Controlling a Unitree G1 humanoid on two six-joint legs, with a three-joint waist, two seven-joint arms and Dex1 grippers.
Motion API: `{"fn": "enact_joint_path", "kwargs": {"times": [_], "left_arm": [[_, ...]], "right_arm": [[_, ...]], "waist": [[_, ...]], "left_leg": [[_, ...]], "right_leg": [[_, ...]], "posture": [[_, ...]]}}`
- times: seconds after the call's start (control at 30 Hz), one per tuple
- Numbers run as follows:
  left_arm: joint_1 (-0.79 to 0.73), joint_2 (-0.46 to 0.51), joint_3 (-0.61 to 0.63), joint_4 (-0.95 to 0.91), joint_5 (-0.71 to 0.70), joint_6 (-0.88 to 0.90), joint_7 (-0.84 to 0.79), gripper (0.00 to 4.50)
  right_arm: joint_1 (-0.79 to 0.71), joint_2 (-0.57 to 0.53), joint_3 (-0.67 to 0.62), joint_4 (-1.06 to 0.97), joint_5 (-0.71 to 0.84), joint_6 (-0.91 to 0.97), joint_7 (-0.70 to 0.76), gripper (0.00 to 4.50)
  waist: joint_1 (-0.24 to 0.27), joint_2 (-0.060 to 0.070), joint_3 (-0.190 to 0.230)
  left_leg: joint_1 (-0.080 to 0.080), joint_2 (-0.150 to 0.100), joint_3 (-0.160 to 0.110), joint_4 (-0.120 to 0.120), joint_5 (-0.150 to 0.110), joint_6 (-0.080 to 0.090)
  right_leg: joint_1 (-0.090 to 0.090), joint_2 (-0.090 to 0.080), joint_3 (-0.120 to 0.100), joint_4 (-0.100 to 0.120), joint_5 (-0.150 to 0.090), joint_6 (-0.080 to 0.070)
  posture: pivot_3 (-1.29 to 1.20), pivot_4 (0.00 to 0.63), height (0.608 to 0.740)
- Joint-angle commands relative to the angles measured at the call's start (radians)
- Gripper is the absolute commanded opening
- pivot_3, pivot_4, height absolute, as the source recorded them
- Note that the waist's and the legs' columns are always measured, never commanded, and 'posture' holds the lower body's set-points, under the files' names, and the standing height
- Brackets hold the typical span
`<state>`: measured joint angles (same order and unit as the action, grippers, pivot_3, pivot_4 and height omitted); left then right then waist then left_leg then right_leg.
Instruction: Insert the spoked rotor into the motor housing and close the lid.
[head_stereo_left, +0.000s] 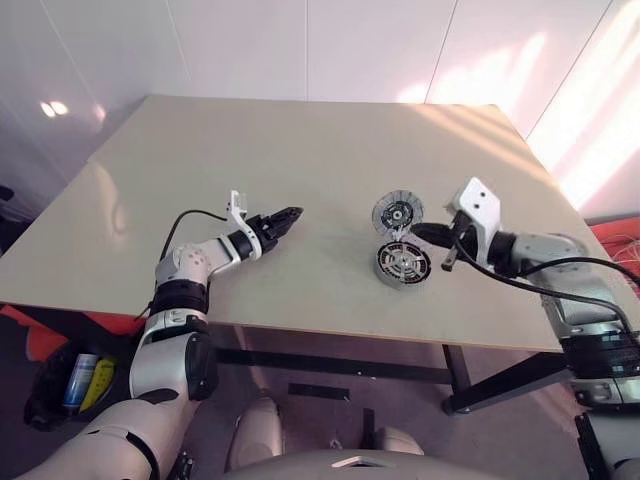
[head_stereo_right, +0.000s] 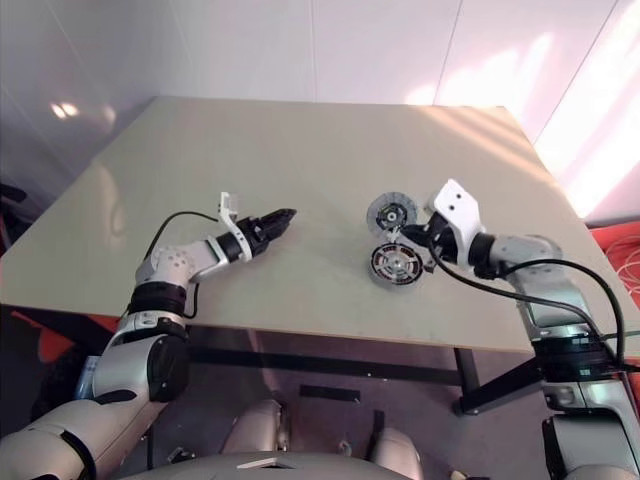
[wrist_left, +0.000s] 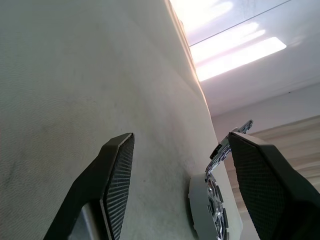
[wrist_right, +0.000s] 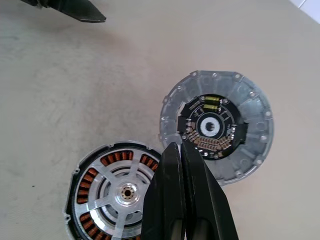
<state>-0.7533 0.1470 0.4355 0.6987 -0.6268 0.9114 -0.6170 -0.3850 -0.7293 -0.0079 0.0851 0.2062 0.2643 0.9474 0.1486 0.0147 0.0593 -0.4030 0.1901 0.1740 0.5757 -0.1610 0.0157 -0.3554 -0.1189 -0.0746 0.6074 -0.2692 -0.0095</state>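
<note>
The motor housing (wrist_right: 85, 192) lies on the beige table near its front edge, with coppery windings showing round the inside. The spoked rotor (wrist_right: 113, 175), a pale metal wheel with a small hub, sits inside it. Just behind lies the lid (wrist_right: 250, 107), inner face up, a dark circuit centre in a grey ring. My right gripper (wrist_right: 179, 150) is shut with nothing in it, and hovers between housing (head_stereo_left: 403, 263) and lid (head_stereo_left: 398, 212). My left gripper (head_stereo_left: 293, 214) stands open and holds nothing. It is left of both parts, low over the table, pointing toward them.
The table (head_stereo_left: 300, 130) reaches back to a white wall. Its front edge runs just below the housing. A dark bin (head_stereo_left: 70, 385) with several items sits on the floor at the lower left. A red object (head_stereo_left: 615, 235) lies beyond the table's right edge.
</note>
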Motion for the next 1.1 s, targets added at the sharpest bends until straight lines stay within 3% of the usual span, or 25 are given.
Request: {"fn": "enact_joint_path", "kwargs": {"times": [0.03, 0.3, 0.6, 0.93, 1.1], "left_arm": [[0.000, 0.006, 0.004, -0.032, -0.023, -0.019, 0.000, 3.19], [0.006, 0.024, 0.007, -0.035, -0.028, -0.027, 0.009, 3.19], [0.003, 0.031, 0.006, -0.029, -0.030, -0.039, 0.012, 3.19], [-0.010, 0.038, 0.026, -0.032, -0.049, -0.054, 0.021, 3.19], [-0.003, 0.050, 0.021, -0.057, -0.051, -0.059, 0.014, 3.23]], "right_arm": [[0.000, 0.022, 0.002, 0.041, -0.004, -0.028, -0.004, 0.00], [0.052, 0.111, 0.028, 0.174, -0.029, -0.079, -0.018, 0.00], [0.011, 0.077, -0.014, 0.113, -0.002, -0.115, -0.013, 0.00], [-0.069, -0.223, 0.095, -0.019, -0.015, -0.138, 0.395, 0.00], [-0.165, -0.245, 0.202, 0.037, -0.090, -0.245, 0.539, 1.54]], "waist": [[0.000, 0.000, 0.000], [-0.001, 0.000, 0.000], [-0.001, 0.000, 0.000], [0.002, -0.001, 0.000], [-0.004, 0.000, 0.000]], "left_leg": [[0.000, 0.000, 0.000, 0.000, 0.000, 0.000], [0.000, 0.000, 0.000, 0.001, 0.000, 0.000], [0.002, 0.000, 0.000, 0.001, 0.000, 0.000], [-0.001, 0.000, 0.000, 0.003, -0.001, 0.002], [0.000, 0.001, 0.000, 0.004, 0.000, 0.001]], "right_leg": [[0.000, 0.000, 0.000, 0.000, 0.000, 0.000], [0.000, 0.000, 0.000, 0.001, 0.000, 0.000], [0.002, 0.000, 0.000, 0.001, 0.000, 0.000], [0.001, 0.000, 0.000, 0.000, 0.000, 0.000], [0.000, 0.000, 0.000, 0.003, 0.000, 0.000]], "posture": [[0.00, 0.000, 0.740], [0.00, 0.000, 0.740], [0.00, 0.000, 0.740], [0.00, 0.000, 0.740], [0.00, 0.000, 0.740]]}}
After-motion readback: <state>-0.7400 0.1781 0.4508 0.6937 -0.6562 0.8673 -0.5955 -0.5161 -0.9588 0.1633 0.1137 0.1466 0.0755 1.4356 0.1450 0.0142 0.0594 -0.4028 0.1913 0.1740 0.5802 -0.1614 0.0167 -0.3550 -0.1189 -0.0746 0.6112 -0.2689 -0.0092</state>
